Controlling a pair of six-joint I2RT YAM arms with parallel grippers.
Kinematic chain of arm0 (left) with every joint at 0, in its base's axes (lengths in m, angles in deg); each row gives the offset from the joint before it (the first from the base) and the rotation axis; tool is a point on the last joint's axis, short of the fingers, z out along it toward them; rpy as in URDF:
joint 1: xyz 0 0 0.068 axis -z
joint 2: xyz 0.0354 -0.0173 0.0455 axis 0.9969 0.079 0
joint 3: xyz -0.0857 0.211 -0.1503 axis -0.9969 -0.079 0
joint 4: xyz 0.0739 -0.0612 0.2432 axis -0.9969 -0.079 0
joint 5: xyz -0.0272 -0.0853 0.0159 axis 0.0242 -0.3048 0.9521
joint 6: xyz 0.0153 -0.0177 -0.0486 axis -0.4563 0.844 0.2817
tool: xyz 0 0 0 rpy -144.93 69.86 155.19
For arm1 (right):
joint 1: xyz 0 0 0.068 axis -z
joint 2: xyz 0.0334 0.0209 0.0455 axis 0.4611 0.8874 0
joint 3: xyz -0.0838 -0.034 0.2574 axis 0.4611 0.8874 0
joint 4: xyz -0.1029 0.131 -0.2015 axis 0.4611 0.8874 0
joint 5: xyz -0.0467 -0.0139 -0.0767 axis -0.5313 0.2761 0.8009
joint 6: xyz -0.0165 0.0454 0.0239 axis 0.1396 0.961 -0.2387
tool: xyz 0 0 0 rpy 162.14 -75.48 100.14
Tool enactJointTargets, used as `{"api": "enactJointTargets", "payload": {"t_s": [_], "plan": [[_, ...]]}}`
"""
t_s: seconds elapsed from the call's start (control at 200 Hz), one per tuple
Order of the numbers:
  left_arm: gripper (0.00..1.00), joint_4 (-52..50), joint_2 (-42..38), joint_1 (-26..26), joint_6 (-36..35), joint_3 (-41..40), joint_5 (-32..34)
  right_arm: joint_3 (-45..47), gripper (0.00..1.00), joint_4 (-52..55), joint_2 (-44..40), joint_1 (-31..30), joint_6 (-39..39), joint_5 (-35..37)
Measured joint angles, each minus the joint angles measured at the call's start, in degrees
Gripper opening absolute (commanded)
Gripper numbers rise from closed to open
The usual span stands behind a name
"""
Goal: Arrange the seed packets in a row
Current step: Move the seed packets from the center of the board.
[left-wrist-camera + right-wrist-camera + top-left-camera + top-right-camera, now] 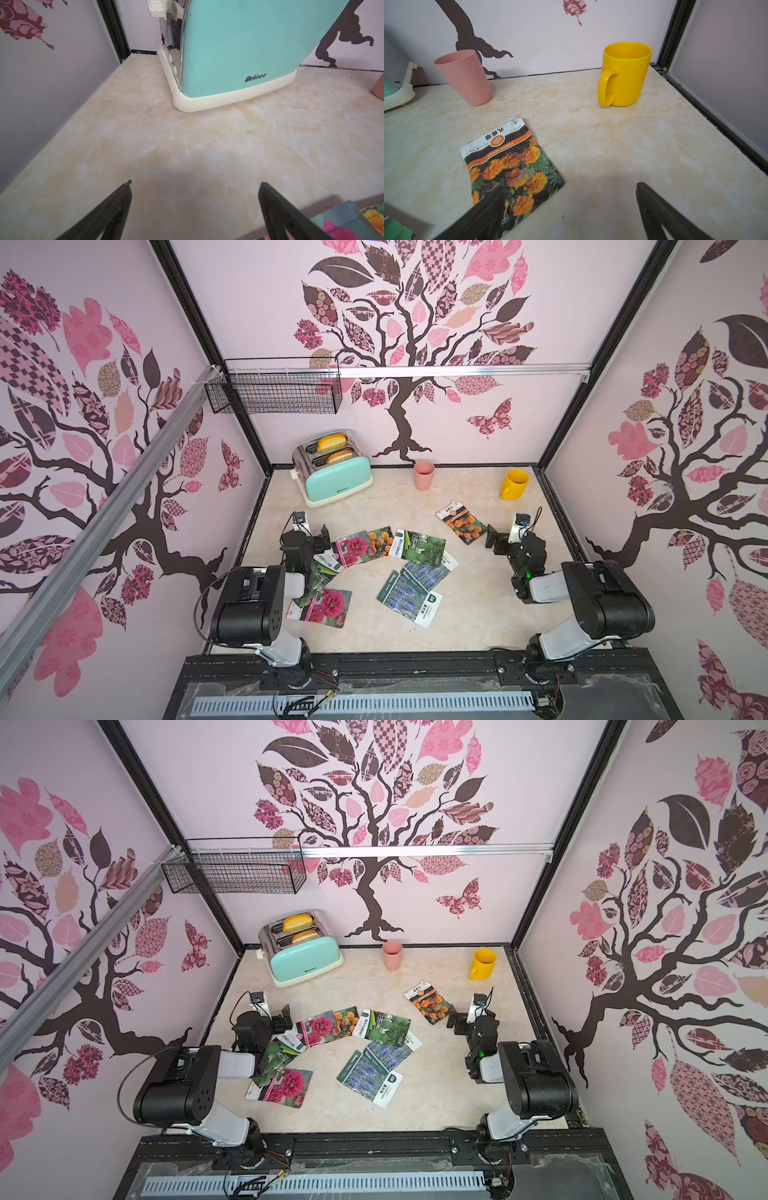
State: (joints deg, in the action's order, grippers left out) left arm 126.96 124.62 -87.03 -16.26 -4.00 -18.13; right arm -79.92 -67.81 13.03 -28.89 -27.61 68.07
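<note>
Clutter filled the middle of the frame in both top views: the seed packets (420,548) lay flat on the worktop (374,637) in a loose scatter, several overlapping, not in a line. Left of centre we saw a pink-flower packet (352,551) touching a half-covered marigold packet (382,541), with a gourd packet (424,556) just right of that. Two lavender packets (409,598) overlapped below the gourd one. A second pink-flower packet (326,608) sat at lower left beside the left arm. A lone marigold packet (461,526) lay apart at upper right.

The left tool (195,184) was released, its fingers spread wide over bare worktop just left of the first pink-flower packet, grasping nothing. The right tool (570,187) was likewise released and empty beside the lone marigold packet. In the right wrist view one finger (483,212) overlapped that packet's corner; we could not tell whether it touched.

Along the back wall stood a mint toaster (334,479), a pink cup (424,475) and a yellow mug (514,484).
</note>
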Motion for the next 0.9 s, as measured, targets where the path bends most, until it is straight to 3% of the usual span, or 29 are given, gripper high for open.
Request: {"api": "enactJointTargets", "payload": {"t_s": [0.64,0.75,0.895], "plan": [[0.97,0.0,0.0,0.3,0.0,0.0,0.5,0.0,1.00,0.4,0.0,0.0,0.0,0.0],[0.96,-0.2,0.0,0.2,0.1,0.0,0.9,-0.1,1.00,1.8,-1.7,-1.6,-1.0,3.1],[0.94,-15.8,-5.4,0.5,1.9,7.6,7.3,-6.6,1.00,17.0,-12.5,-5.5,-0.9,7.8]]}}
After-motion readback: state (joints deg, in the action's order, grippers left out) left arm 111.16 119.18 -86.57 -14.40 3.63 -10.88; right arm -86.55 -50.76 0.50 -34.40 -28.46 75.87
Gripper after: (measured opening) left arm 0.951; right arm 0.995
